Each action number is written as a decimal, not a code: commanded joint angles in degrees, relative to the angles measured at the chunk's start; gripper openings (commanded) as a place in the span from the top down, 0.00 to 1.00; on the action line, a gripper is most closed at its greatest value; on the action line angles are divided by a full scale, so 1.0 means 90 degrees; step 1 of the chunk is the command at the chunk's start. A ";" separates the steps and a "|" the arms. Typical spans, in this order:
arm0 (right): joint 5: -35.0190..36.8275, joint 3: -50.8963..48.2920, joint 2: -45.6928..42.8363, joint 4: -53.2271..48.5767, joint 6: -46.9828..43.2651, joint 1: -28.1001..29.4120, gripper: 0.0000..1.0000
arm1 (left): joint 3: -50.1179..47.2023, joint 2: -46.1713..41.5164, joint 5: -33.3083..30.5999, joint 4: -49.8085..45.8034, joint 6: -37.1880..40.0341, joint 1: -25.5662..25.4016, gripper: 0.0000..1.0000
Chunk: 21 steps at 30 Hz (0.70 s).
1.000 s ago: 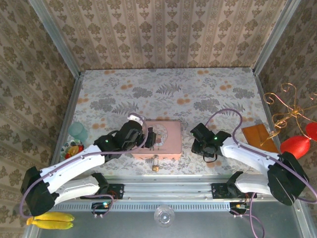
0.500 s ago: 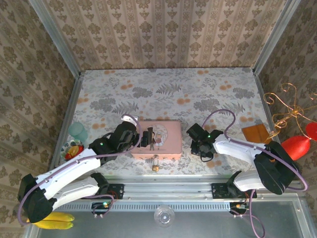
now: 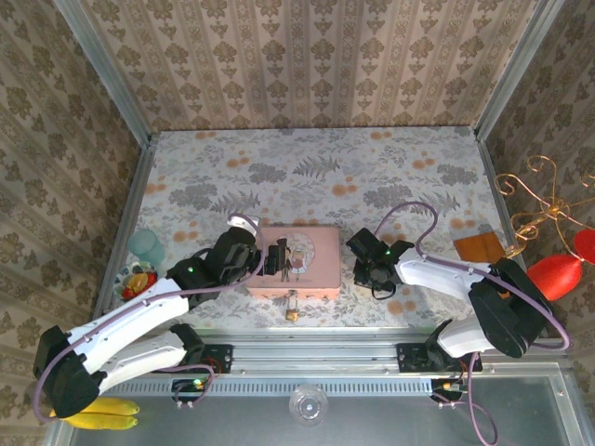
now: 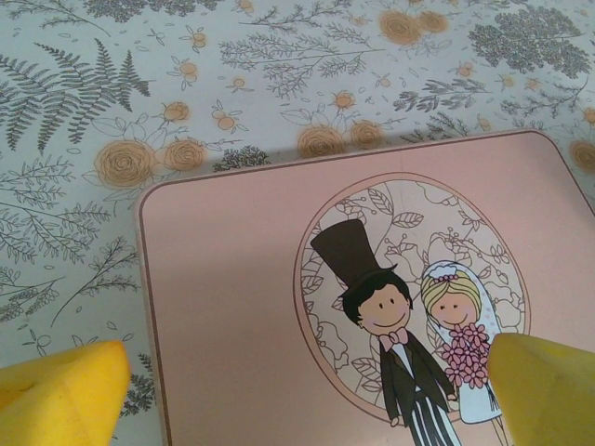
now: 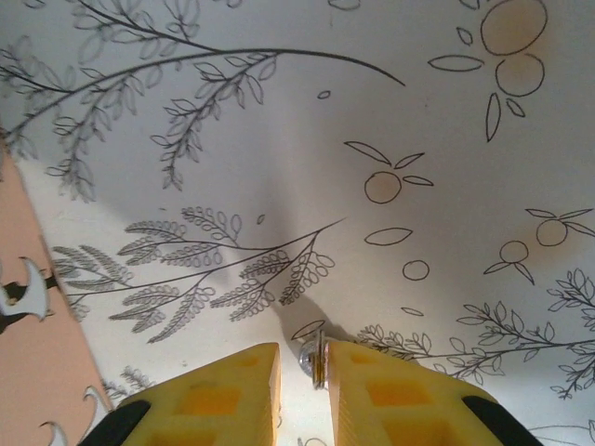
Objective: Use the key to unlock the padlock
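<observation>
The tiny brass padlock (image 3: 292, 309) hangs at the front face of the pink illustrated tin box (image 3: 311, 269), its silvery shackle up at the box's latch. My left gripper (image 3: 279, 258) hovers over the box lid (image 4: 232, 307), open wide, with one yellow fingertip (image 4: 58, 390) at each side. My right gripper (image 3: 369, 269) is low over the tablecloth just right of the box. In the right wrist view the small silvery key (image 5: 317, 358) stands on edge against the right fingertip (image 5: 390, 400). A narrow gap separates it from the other finger.
A teal cup (image 3: 146, 246) and a fruit plate (image 3: 138, 279) sit at the left edge, bananas (image 3: 93, 413) in front of the rail. A brown card (image 3: 483, 251), a gold wire stand (image 3: 544, 204) and a red object (image 3: 555, 272) are at the right. Patterned walls enclose the table.
My right gripper has moved down toward the tablecloth. The left arm shifted slightly a second ago and has since held still over the lid.
</observation>
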 commanded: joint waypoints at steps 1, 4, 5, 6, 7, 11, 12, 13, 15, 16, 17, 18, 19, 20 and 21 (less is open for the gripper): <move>0.0229 0.0095 0.0113 -0.0022 -0.0016 0.0034 0.77 | -0.0045 -0.0019 0.0022 0.0044 -0.0121 0.0035 0.00; 0.0252 0.0131 0.0204 -0.0062 -0.0034 0.0036 0.77 | -0.0100 -0.0076 -0.0002 0.0056 -0.0146 0.0033 0.00; 0.0254 0.0137 0.0241 -0.0069 -0.0039 0.0046 0.77 | -0.0134 -0.0096 -0.0013 0.0077 -0.0168 0.0031 0.00; 0.0246 0.0141 0.0268 -0.0072 -0.0038 0.0043 0.78 | -0.0183 -0.0113 -0.0025 0.0135 -0.0194 0.0031 0.00; 0.0239 0.0146 0.0300 -0.0072 -0.0035 0.0045 0.78 | -0.0226 -0.0121 -0.0041 0.0186 -0.0209 0.0040 0.00; 0.0227 0.0121 0.0359 -0.0008 -0.0017 0.0081 0.82 | -0.0152 -0.0021 0.0032 0.0228 -0.0167 0.0099 0.00; 0.0233 0.0124 0.0371 -0.0003 -0.0022 0.0083 0.83 | -0.0110 0.0018 0.0034 0.0217 -0.0135 0.0102 0.00; 0.0234 0.0132 0.0380 -0.0017 -0.0039 0.0095 0.85 | -0.0077 0.0051 0.0039 0.0205 -0.0109 0.0099 0.00; 0.0234 0.0157 0.0383 -0.0059 -0.0063 0.0095 0.90 | -0.0055 0.0088 0.0034 0.0226 -0.0088 0.0109 0.00; 0.0248 0.0170 0.0359 -0.0093 -0.0081 0.0095 0.93 | -0.0061 0.0096 0.0040 0.0243 -0.0074 0.0111 0.00; 0.0262 0.0182 0.0324 -0.0122 -0.0091 0.0092 0.96 | -0.0064 0.0094 0.0042 0.0251 -0.0064 0.0115 0.00; 0.0282 0.0181 0.0252 -0.0139 -0.0100 0.0095 0.98 | -0.0066 0.0096 0.0052 0.0261 -0.0049 0.0124 0.00; 0.0297 0.0178 0.0155 -0.0140 -0.0106 0.0095 0.99 | -0.0064 0.0094 0.0063 0.0266 -0.0027 0.0126 0.00; 0.0311 0.0178 0.0050 -0.0156 -0.0103 0.0090 1.00 | -0.0060 0.0085 0.0059 0.0278 0.0002 0.0130 0.00; 0.0339 0.0196 -0.0072 -0.0186 -0.0117 0.0095 1.00 | -0.0062 0.0085 0.0059 0.0288 0.0040 0.0138 0.00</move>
